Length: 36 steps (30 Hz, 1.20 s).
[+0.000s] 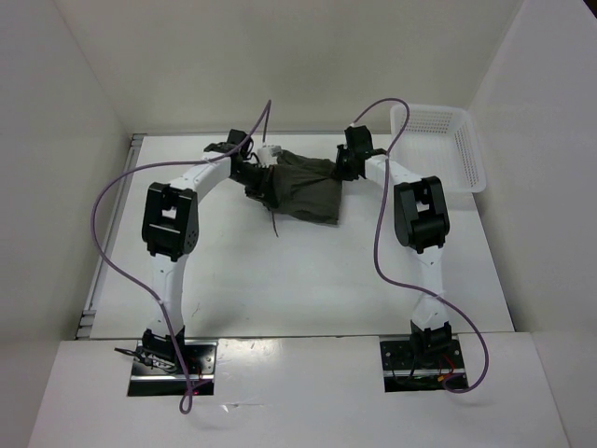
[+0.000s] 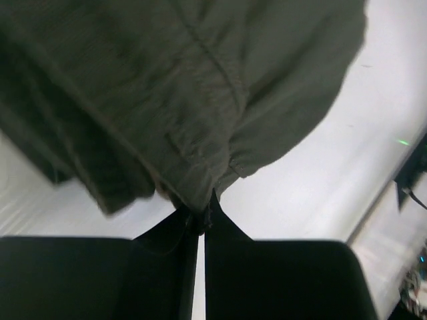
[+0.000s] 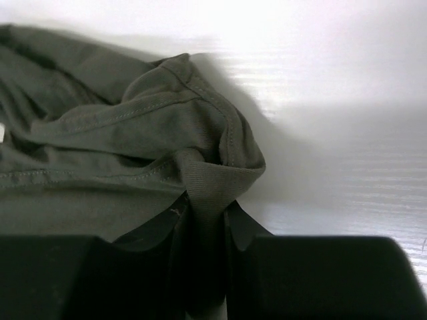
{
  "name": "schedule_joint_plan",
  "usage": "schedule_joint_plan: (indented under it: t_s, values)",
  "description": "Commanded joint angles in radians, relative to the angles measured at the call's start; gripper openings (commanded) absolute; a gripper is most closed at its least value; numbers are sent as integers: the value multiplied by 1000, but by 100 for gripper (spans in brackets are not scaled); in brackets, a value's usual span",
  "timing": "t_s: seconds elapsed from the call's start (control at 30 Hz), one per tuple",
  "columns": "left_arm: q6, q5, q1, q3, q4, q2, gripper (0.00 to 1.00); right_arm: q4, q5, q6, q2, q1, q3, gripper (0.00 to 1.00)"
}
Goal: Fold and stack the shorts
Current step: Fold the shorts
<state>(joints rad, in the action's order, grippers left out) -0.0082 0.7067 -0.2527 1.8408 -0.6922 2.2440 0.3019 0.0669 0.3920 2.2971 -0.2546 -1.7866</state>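
Observation:
The dark olive-green shorts point(image 1: 303, 185) hang stretched between my two grippers at the far middle of the table, their lower edge sagging toward the table. A thin cable end sticks out from my left gripper. My left gripper point(image 1: 254, 168) is shut on the shorts' left edge; in the left wrist view the cloth point(image 2: 193, 100) is pinched at the fingertips point(image 2: 201, 217). My right gripper point(image 1: 343, 166) is slightly open on the right edge; in the right wrist view a fold of cloth point(image 3: 207, 187) runs between the fingers point(image 3: 208, 220).
A white perforated basket point(image 1: 446, 142) stands at the back right corner of the white table point(image 1: 298, 280). White walls close in the back and both sides. Purple cables loop from both arms.

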Motion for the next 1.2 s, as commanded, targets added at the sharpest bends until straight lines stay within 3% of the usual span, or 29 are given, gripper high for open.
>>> schedule_joint_plan:
  t_s: [0.0, 0.17, 0.23, 0.37, 0.67, 0.83, 1.17]
  values:
    - [8, -171, 29, 72, -138, -6, 6, -47, -78, -28, 13, 17, -82, 25]
    - [8, -124, 7, 72, -158, 25, 10, -47, 10, -28, 22, 17, -102, 47]
    - [8, -78, -3, 93, -158, 25, 24, -47, 43, -48, 10, 17, -102, 59]
    - [8, -24, -13, 103, -147, 34, 41, -56, 140, -96, -13, 17, -111, 85]
    - [8, -65, 24, 112, -84, -38, 71, -35, 178, -212, -148, 17, -203, 92]
    - [8, -360, 33, 126, -59, -109, 99, 17, 71, -338, -280, 17, -145, 95]
    - [8, -548, 121, 3, 12, -313, 99, 51, -136, -539, -685, 17, 156, 99]
